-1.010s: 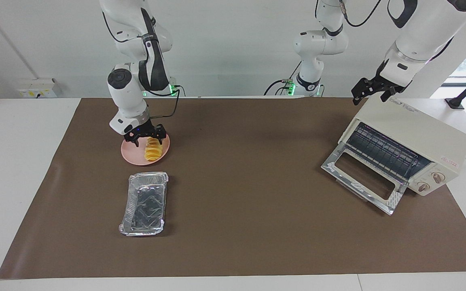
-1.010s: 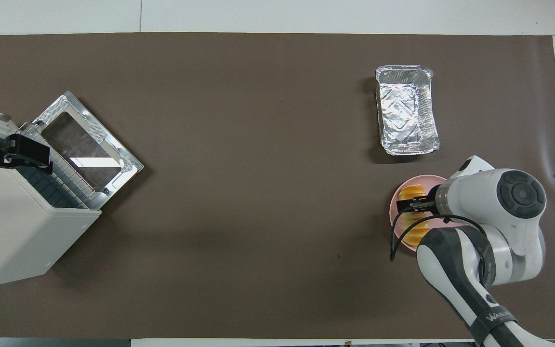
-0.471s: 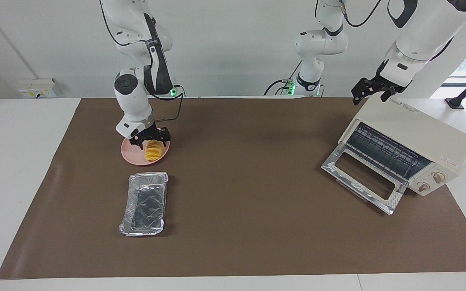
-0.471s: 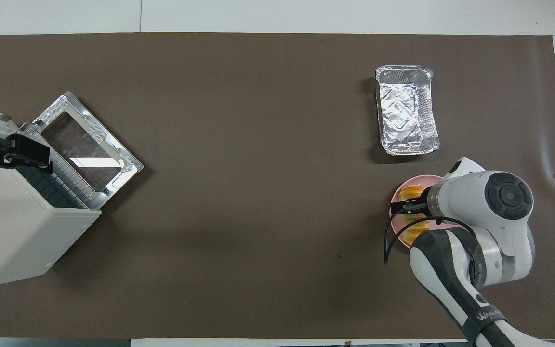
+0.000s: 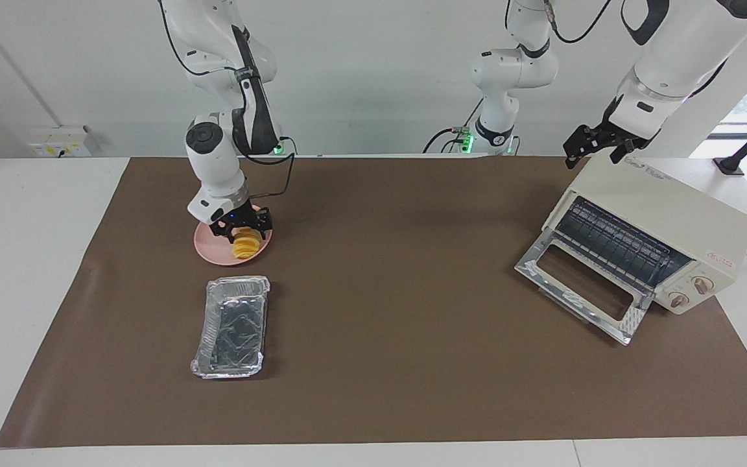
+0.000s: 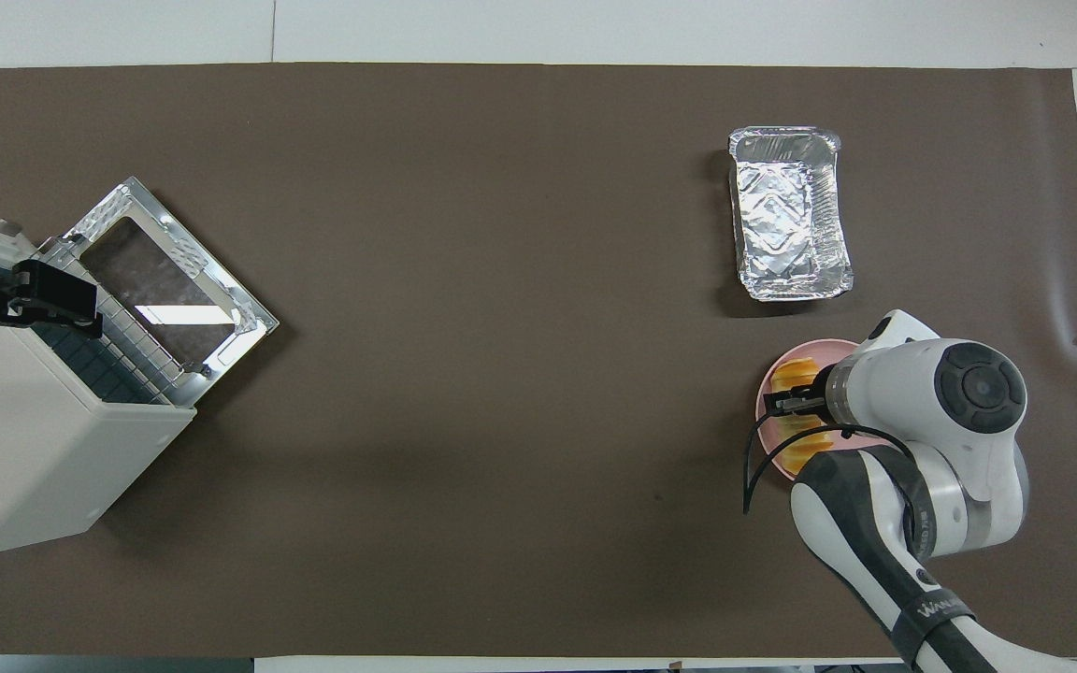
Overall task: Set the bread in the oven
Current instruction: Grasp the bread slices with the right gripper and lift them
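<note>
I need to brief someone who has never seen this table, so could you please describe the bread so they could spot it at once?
Start at the brown mat and go to the right arm's end of the table, where a pink round plate sits nearer to the robots than the silver foil tray. The bread lies on that plate, under the right gripper. It is the only golden-yellow, ridged thing there.

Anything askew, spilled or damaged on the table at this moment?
Nothing stands out. The bread lies on the pink plate under the right gripper, the foil tray sits upright and empty, and the oven stands with its door dropped open, the left gripper over its top.
</note>
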`<state>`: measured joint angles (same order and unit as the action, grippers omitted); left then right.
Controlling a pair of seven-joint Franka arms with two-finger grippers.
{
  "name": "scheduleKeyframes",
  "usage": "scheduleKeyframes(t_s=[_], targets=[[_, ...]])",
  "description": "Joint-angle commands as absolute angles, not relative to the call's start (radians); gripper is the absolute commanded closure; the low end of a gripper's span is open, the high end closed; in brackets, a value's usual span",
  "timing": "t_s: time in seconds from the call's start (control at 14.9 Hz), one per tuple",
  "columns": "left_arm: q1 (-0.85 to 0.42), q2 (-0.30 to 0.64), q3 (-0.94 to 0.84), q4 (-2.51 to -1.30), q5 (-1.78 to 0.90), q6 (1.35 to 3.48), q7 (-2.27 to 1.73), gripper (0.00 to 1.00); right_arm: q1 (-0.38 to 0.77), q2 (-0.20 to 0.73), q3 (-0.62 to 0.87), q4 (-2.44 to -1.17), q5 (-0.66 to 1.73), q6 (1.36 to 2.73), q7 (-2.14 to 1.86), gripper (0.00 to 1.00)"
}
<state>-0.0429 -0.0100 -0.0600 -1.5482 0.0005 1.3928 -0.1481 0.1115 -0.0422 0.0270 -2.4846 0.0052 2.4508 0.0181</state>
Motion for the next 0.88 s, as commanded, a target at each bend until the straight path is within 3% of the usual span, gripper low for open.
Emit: scheduleKeyframes(t_s=[0.0,0.47,0.81], targets=[[-0.035,-0.041,-0.058,-1.586,-0.020,1.411,-0.144,0.00,0.114,-0.041,0.026,-2.490,0.018,2.467,0.021,1.00],[-0.035,-0.041,-0.058,-1.586,-0.020,1.411,-0.144,0.00,0.114,-0.035,0.026,-2.462,0.018,2.436,0.018,1.00],[-0.035,-0.041,-0.058,-1.586,-0.020,1.411,-0.144,0.00,0.104,0.003,0.026,-2.220,0.018,2.145,0.014,1.00]])
